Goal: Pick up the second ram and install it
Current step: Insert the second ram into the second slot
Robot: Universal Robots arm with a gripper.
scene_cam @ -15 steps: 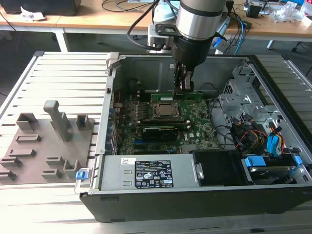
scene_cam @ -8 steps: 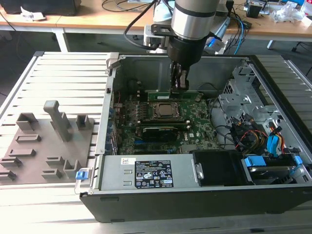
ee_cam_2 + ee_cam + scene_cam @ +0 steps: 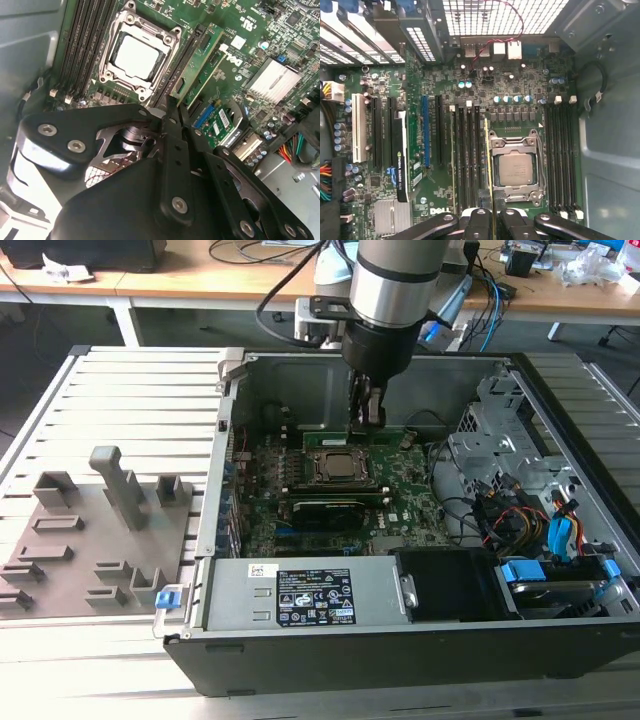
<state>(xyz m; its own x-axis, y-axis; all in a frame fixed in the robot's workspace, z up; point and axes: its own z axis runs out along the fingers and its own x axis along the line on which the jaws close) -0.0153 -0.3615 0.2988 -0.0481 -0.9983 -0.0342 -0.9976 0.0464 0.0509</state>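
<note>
The second ram is a thin green stick held level inside the open computer case, over the motherboard by the processor socket. My gripper reaches straight down from the arm and is shut on it. In the first wrist view the second ram shows edge-on, running along the dark memory slots beside the socket, with my gripper shut around its middle. In the second wrist view the second ram slants away from my gripper. Whether it sits in a slot I cannot tell.
The case walls close in around the board. A black graphics card lies past the slots, drive cages and cable bundles on the exterior view's right. A grey holder plate with blocks rests outside the case. Another thin pale edge stands several slots away.
</note>
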